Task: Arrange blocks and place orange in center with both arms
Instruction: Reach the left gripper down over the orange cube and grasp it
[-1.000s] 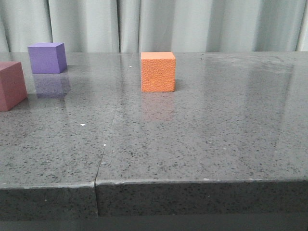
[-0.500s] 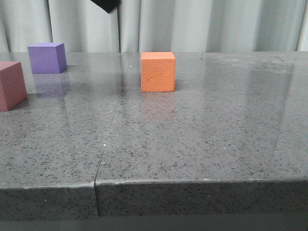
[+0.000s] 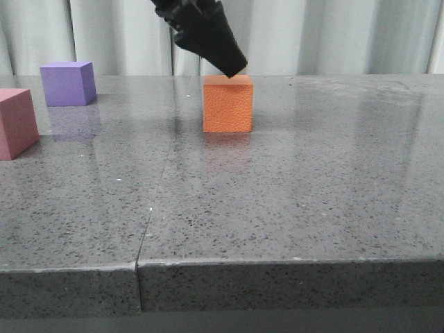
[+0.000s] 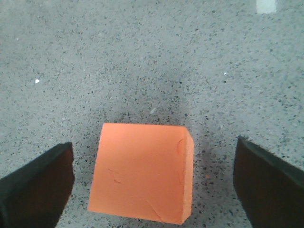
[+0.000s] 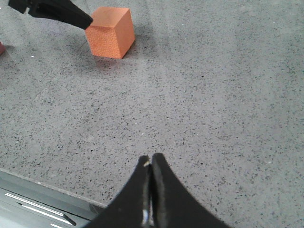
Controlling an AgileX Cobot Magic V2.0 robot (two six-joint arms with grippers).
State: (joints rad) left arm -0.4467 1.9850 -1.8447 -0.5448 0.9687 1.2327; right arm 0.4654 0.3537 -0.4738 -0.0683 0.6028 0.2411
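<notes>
The orange cube stands on the grey speckled tabletop near the middle back. My left gripper hangs just above its top, open; in the left wrist view its black fingers stand wide on either side of the orange cube without touching it. The purple cube sits far back left. The pink-red cube sits at the left edge, nearer. My right gripper is shut and empty, low over the table's near part, out of the front view.
A seam runs front to back through the tabletop left of the orange cube. The table's front edge is near. A pale curtain hangs behind. The right wrist view shows the orange cube and the left gripper far ahead.
My left gripper has come down from the top of the front view to just above the orange cube. The three cubes have not moved.
</notes>
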